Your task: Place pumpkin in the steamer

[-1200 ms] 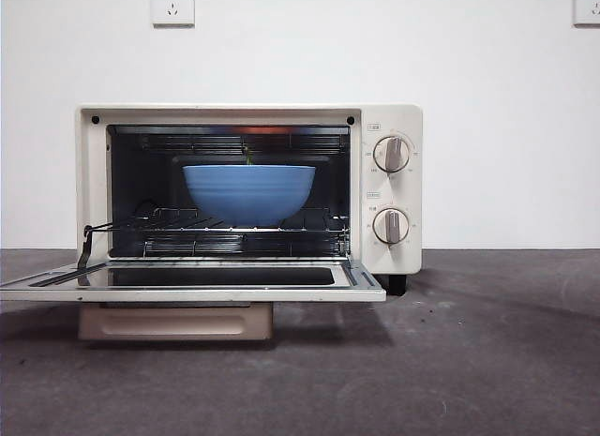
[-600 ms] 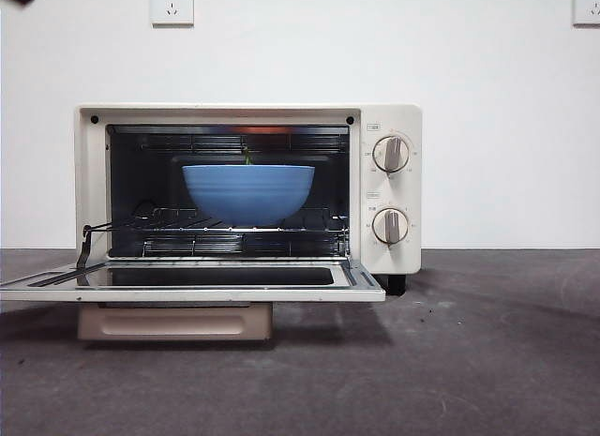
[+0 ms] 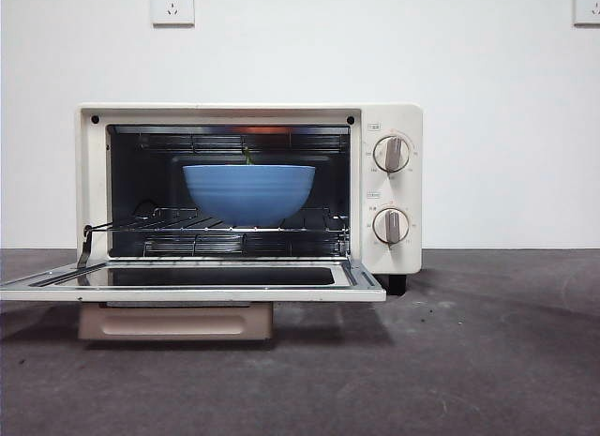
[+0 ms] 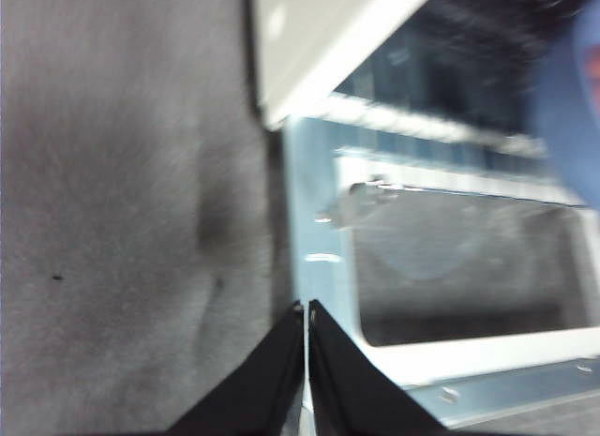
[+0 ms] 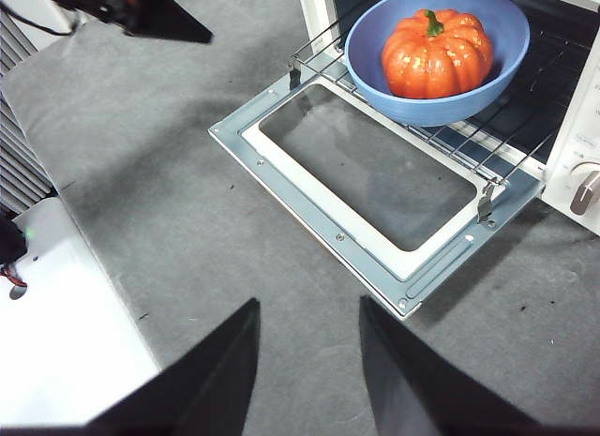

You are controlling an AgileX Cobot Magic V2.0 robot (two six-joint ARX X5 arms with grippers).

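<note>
Orange pumpkin (image 5: 436,52) in blue bowl (image 5: 441,98) on rack inside steamer (image 3: 248,187), door (image 5: 366,187) down. Left gripper (image 4: 307,314) pinched together above door edge; right gripper (image 5: 307,347) spread, clear. Next: lift door evenly, avoiding rack.
</note>
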